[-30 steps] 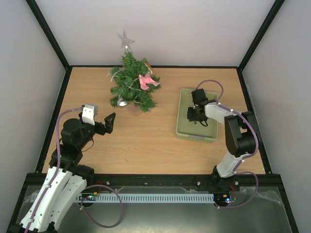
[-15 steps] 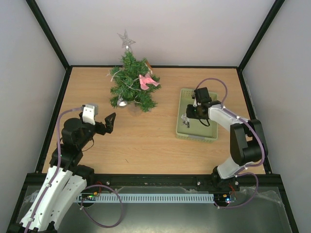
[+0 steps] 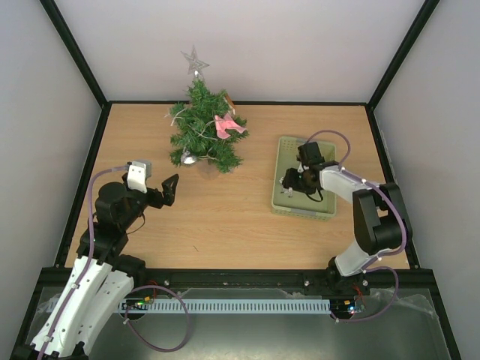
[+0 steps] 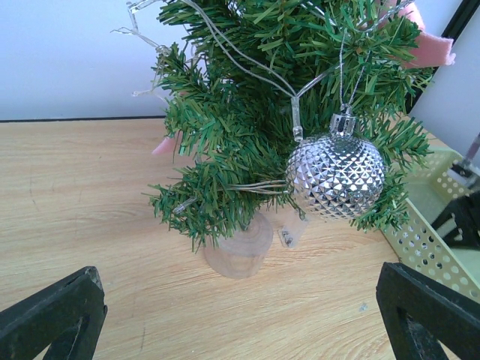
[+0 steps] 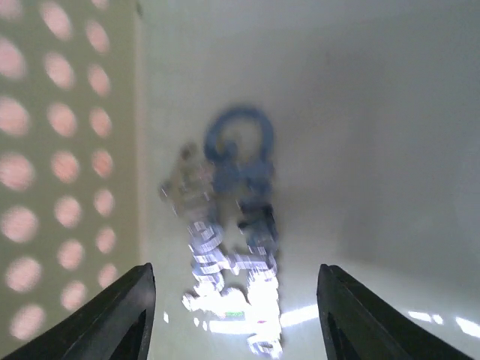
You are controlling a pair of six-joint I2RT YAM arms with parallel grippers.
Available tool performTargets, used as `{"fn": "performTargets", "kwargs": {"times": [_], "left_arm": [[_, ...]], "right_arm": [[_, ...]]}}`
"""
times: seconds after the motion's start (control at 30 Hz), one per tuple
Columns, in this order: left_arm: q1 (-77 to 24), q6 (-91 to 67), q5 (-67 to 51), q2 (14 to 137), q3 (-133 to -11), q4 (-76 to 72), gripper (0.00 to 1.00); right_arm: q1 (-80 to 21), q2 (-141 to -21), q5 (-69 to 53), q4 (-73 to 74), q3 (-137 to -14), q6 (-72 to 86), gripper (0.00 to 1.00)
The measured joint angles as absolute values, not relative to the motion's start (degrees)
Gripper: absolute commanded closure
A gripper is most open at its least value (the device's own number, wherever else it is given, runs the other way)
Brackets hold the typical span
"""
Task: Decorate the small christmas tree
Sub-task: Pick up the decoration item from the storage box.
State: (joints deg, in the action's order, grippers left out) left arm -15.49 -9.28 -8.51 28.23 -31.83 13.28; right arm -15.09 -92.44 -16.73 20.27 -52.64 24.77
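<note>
The small christmas tree (image 3: 201,129) stands at the back of the table on a round clear base (image 4: 238,250). It carries a silver star on top (image 3: 194,60), a pink ornament (image 3: 227,126), a string of lights and a silver faceted ball (image 4: 335,175). My left gripper (image 3: 169,189) is open and empty, in front of the tree and apart from it. My right gripper (image 3: 288,181) is open inside the pale green basket (image 3: 281,203), just above a glittery silver-blue ornament (image 5: 232,247) lying on the basket floor between its fingers.
The basket's perforated side wall (image 5: 60,172) is close on the left of the right gripper. The basket edge also shows in the left wrist view (image 4: 431,247). Black frame rails border the table.
My right gripper has moved left and down inside the basket, toward its left wall. The left arm and the tree have not moved.
</note>
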Motion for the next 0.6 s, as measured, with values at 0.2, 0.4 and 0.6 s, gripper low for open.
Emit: {"fn": "performTargets", "kwargs": {"times": [0.2, 0.4, 0.6], "left_arm": [[-15.49, -9.23, -9.91, 28.29, -31.86, 13.28, 0.19], [-17.45, -11.09, -14.55, 31.57, -33.85, 14.87, 0.40], [-26.50, -15.64, -15.22, 30.94, -34.06, 15.38, 0.46]], "right_arm": [[-15.75, -90.80, -19.46, 17.82, -46.22, 29.47, 0.39], [-15.73, -89.97, -23.90, 9.28, -42.65, 32.38, 0.39], [-15.73, -88.77, -27.99, 2.02, -39.03, 33.61, 0.39]]}}
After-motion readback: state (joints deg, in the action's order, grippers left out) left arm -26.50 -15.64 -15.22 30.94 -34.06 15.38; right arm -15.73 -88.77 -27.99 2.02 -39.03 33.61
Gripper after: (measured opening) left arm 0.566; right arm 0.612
